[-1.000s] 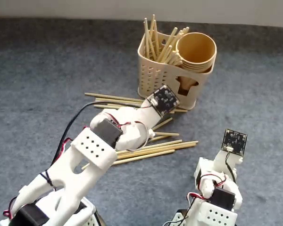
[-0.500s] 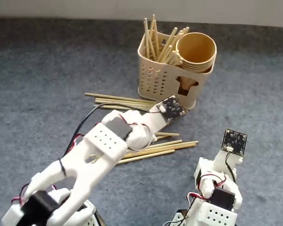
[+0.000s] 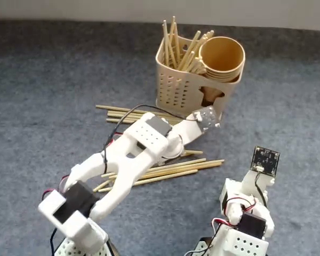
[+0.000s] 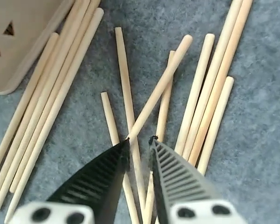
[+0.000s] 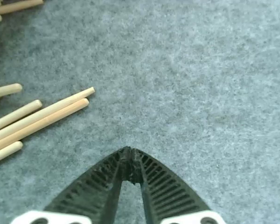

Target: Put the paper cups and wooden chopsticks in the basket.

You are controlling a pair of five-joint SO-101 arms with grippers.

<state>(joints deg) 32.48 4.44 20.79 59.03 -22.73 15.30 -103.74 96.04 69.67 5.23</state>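
Note:
The cream plastic basket (image 3: 176,88) stands at the back and holds stacked paper cups (image 3: 222,55) and a bundle of wooden chopsticks (image 3: 174,42). Loose chopsticks (image 3: 173,169) lie on the grey carpet in front of it. My left arm (image 3: 149,144) stretches over them, its wrist close to the basket's front corner. My left gripper (image 4: 139,140) is narrowly open and points down at the pile, with one chopstick (image 4: 126,84) running between its fingertips (image 4: 152,140). My right gripper (image 5: 129,150) is shut over bare carpet, holding nothing, beside the ends of some chopsticks (image 5: 42,114).
More chopsticks (image 3: 125,112) lie in a row left of the basket's base. The basket's corner (image 4: 18,46) is close to the left gripper. My right arm (image 3: 250,213) sits folded at the front right. Grey carpet (image 3: 53,80) covers the whole surface.
My left arm has stretched forward and to the right, bringing its wrist nearer the basket's front corner. The right arm has stayed still.

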